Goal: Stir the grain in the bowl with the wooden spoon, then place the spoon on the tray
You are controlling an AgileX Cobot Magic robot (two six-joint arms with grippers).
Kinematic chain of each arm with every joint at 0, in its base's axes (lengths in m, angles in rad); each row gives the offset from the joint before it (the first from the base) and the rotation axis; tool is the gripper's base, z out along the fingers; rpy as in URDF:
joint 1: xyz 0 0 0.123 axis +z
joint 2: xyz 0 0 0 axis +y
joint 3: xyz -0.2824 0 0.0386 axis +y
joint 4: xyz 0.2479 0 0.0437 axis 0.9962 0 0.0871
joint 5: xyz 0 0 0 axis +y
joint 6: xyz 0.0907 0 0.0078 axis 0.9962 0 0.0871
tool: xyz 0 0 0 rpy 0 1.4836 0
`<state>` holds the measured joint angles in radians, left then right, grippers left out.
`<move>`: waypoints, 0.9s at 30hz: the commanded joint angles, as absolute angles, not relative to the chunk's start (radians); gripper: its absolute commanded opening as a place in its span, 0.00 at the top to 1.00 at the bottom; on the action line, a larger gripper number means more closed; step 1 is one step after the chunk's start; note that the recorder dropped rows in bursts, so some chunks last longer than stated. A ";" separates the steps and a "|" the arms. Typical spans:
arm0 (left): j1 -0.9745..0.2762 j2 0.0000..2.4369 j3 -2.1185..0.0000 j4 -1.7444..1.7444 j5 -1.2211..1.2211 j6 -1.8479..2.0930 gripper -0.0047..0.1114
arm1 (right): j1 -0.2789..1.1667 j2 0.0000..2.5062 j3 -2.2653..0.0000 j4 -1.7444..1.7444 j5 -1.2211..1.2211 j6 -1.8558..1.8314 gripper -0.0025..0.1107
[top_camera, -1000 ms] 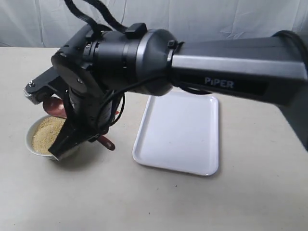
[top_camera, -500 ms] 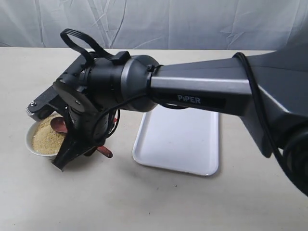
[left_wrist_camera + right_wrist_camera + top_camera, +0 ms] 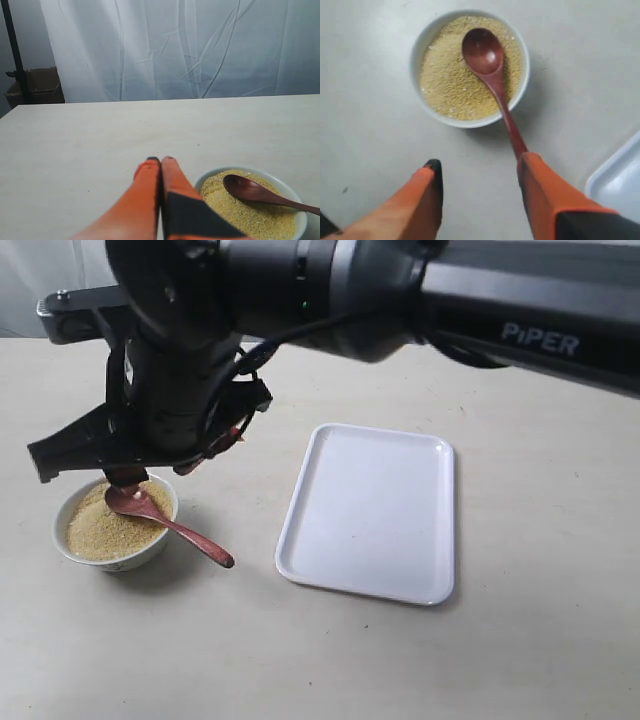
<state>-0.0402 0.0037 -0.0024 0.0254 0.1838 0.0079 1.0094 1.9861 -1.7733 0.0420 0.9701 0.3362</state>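
As for the wooden spoon (image 3: pixel 492 75): lies with its oval head on the grain (image 3: pixel 445 80) inside the bowl (image 3: pixel 417 55), leans its thin handle over the rim, and points the free end away from the bowl on the side nearer the tray (image 3: pixel 370 510). As for the right gripper (image 3: pixel 480 165): hangs above the table just beside the bowl, fingers about half open and holding nothing. Shows, in the right wrist view, the handle end vanishing at the tip of one finger, the one on the tray side, and not in the gap; touching or merely passing under, cannot tell. Runs, that long axis, roughly along the fingers and not across them. Probably calls for a small sideways shift to bring the handle between the pads before closing. As for the left gripper (image 3: pixel 161 161): hangs well above the table beside the bowl with fingers pressed together, empty. Looks the worse placed of the two, judging by the handle pointing toward the right one.
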 commanded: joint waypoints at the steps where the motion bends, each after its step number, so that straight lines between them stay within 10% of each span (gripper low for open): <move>1: -0.041 0.000 0.000 0.028 0.179 0.008 0.96 | 0.977 1.968 -1.697 0.201 0.948 0.307 0.56; 14: -0.041 0.000 0.000 0.028 0.179 0.008 0.96 | 0.965 1.847 -1.274 0.665 0.561 0.074 0.56; 27: -0.041 0.000 0.000 0.028 0.179 0.008 0.96 | 1.241 1.756 -0.936 0.860 -0.387 0.202 0.56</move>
<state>-0.0402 0.0037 -0.0024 0.0254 0.1838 0.0079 1.1927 1.7503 -0.9542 0.8517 -0.1951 0.1190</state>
